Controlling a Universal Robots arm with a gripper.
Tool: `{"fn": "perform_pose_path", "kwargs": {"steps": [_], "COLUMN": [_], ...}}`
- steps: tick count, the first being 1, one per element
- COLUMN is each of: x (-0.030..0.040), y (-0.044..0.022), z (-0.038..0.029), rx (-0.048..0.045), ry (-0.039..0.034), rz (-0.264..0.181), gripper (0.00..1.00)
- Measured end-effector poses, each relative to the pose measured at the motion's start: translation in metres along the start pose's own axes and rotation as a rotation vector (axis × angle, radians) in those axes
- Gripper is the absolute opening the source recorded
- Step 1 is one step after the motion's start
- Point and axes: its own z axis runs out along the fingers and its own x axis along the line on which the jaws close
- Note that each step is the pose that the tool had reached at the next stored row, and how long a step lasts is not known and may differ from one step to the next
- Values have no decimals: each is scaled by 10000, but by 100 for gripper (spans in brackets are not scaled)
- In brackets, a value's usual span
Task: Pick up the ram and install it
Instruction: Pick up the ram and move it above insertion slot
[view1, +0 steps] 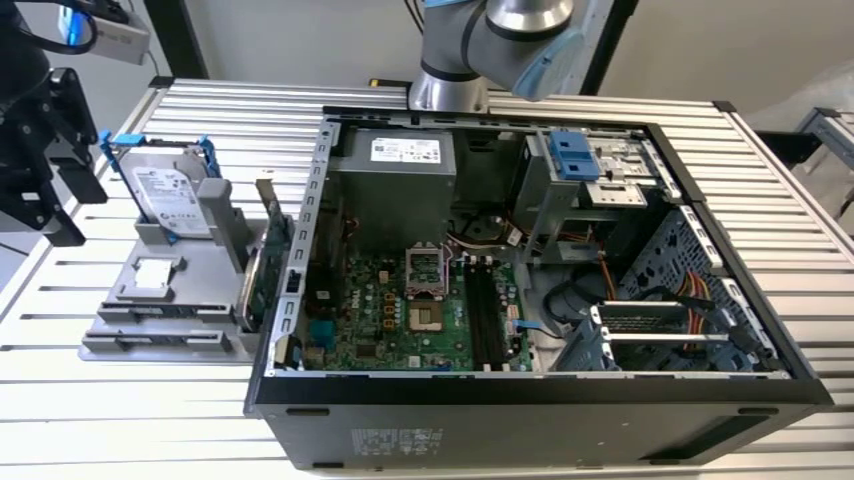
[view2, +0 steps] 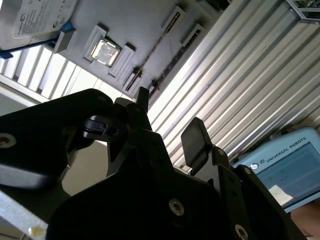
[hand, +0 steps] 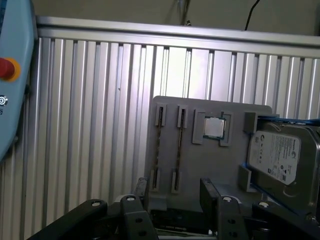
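in both wrist views the gripper (view2: 167, 111) (hand: 175, 184) has its two black fingers (view2: 195, 140) set apart and bare, gripping nothing. just beyond them lies one grey holder (hand: 200, 107) with two slots. the ram (hand: 157, 147) reads as a thin dark edge in the slot farther from the one square chip (hand: 215, 127), though i cannot be sure of it. one hard drive (hand: 280, 160) stands past the chip. the exterior view adds one open computer case (view1: 534, 400) and one green card (view1: 274, 260) beside the holder.
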Motion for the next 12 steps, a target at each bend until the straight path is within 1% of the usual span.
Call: {"fn": "perform_pose_path", "kwargs": {"steps": [8, 12], "x": [-5, -5], "y": [-1, -1], "z": [25, 50], "rx": [0, -4], "ry": [9, 17], "rz": [13, 260], "gripper": [100, 100]}}
